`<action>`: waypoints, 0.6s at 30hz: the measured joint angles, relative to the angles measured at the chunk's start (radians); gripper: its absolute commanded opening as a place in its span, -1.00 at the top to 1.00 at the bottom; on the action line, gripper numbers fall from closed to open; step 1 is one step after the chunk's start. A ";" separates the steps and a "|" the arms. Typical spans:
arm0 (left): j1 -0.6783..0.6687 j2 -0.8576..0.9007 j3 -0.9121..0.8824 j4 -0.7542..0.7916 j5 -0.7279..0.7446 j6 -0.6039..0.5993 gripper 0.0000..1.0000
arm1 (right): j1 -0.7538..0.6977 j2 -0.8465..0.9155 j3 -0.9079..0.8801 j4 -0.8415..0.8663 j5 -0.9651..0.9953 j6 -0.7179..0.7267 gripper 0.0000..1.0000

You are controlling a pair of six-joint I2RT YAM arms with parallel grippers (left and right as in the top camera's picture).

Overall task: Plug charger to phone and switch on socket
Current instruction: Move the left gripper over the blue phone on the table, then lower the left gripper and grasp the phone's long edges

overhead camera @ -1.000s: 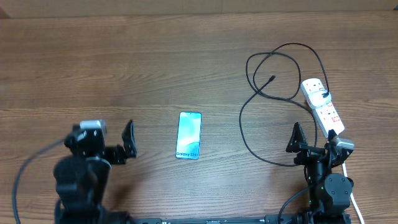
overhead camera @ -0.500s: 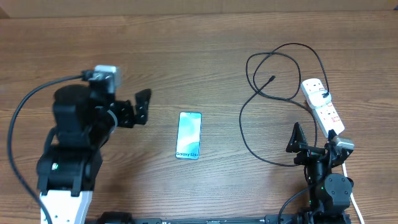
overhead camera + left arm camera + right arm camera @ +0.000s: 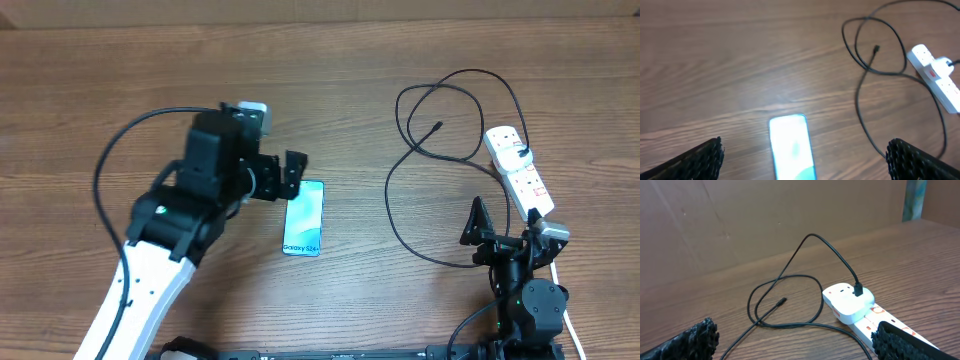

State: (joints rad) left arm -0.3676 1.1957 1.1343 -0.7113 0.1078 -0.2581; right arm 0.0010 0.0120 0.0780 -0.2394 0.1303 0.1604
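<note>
The phone (image 3: 304,217) lies flat at the table's middle, screen lit; it also shows in the left wrist view (image 3: 791,147). My left gripper (image 3: 293,177) is open and empty, high above the table, to the left of and beyond the phone's far end, its fingers (image 3: 805,162) not yet either side of it. The charger cable (image 3: 390,200) loops on the right, its free connector tip (image 3: 438,127) lying on the wood (image 3: 782,300). Its other end enters a white adapter (image 3: 847,300) seated in the socket strip (image 3: 518,170). My right gripper (image 3: 505,225) is open and empty near the strip's near end (image 3: 795,340).
The strip's white cord (image 3: 570,325) runs off toward the front right past my right arm. The left arm's black cable (image 3: 110,170) arcs over the left of the table. A brown wall (image 3: 765,215) stands behind the table.
My left arm has swung from the front left up and to the right, ending beside the phone. The right arm, cable and strip have not moved.
</note>
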 measured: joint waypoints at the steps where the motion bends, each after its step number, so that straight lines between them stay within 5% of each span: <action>1: -0.013 0.008 0.000 0.001 0.000 -0.007 -1.00 | 0.000 0.000 0.000 0.000 0.000 0.000 -1.00; 18: -0.101 0.211 0.001 -0.060 -0.034 -0.174 -1.00 | 0.000 0.000 0.000 0.000 0.000 0.000 -1.00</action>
State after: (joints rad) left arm -0.4683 1.4071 1.1351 -0.7712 0.0738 -0.4324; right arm 0.0010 0.0120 0.0780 -0.2390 0.1303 0.1600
